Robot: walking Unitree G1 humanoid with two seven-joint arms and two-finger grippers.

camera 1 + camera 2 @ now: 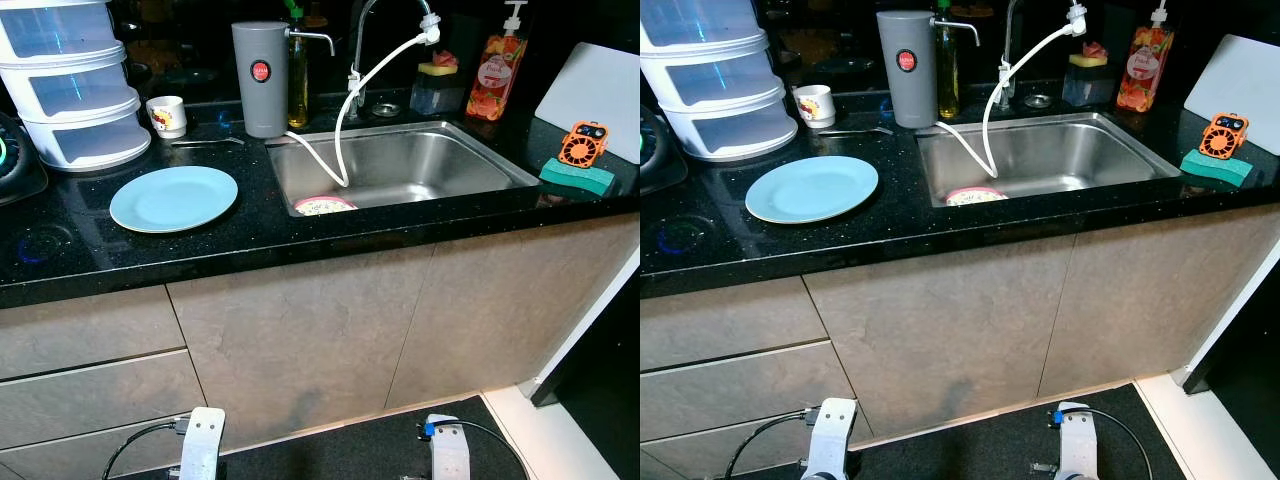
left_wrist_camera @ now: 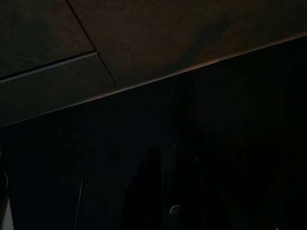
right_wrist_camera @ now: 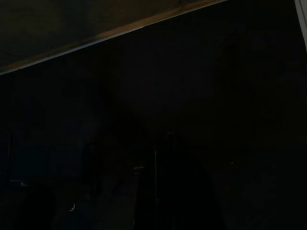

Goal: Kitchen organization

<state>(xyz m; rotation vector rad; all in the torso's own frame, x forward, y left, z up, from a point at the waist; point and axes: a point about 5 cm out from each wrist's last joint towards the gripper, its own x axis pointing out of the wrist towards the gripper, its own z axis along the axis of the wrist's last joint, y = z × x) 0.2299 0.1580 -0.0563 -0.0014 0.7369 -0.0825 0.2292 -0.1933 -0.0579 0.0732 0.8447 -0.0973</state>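
Observation:
A light blue plate (image 1: 174, 197) lies on the black counter (image 1: 250, 238), left of the steel sink (image 1: 470, 165). A pink-rimmed bowl (image 1: 324, 206) sits in the sink's near left corner, under a white hose (image 1: 345, 130) that loops down from the faucet (image 1: 362, 30). A small white cup (image 1: 167, 114) and a metal utensil (image 1: 205, 142) rest behind the plate. Both arms hang idle low in front of the cabinet, left arm (image 1: 203, 445) and right arm (image 1: 449, 452). My left gripper (image 2: 165, 163) is above the dark floor.
Stacked clear containers (image 1: 75, 85) stand at back left and a grey canister (image 1: 260, 78) by the sink. A soap bottle (image 1: 497, 72), a white board (image 1: 592, 95) and a green sponge (image 1: 578, 178) carrying an orange object (image 1: 584, 143) are at the right. Cabinet fronts (image 1: 300, 340) face me.

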